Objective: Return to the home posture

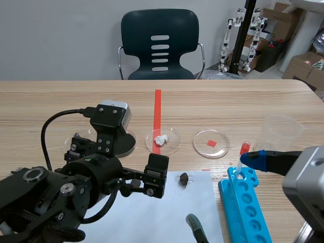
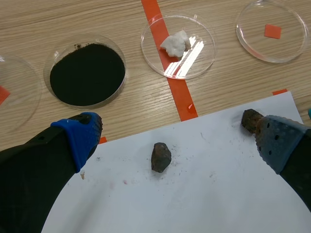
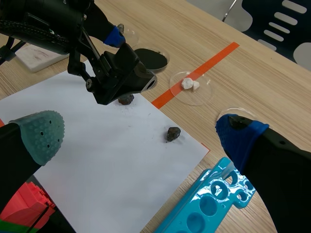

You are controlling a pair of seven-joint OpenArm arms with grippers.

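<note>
Two released, empty: my left end effector (image 2: 177, 141) over stone (image 2: 161, 157) on paper (image 2: 204, 199), right end effector (image 3: 141, 133) near blue rack (image 3: 209, 204). Homing needs no grasp; clear dishes (image 2: 146, 60) judged fragile.

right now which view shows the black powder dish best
Left wrist view: the black powder dish shows whole. In the scene view the left arm hides most; the right wrist view shows only part.

My left arm (image 1: 61, 197) is matt black, chunky and rounded, dotted with small silver screws; a black cable (image 1: 66, 113) loops to its black-and-silver camera box (image 1: 112, 115). The left gripper (image 2: 177, 141) carries blue and grey-blue dotted pads. My right arm (image 1: 306, 177) shows a pale grey housing; the right gripper (image 3: 140, 131) has grey-green and blue pads.
</note>
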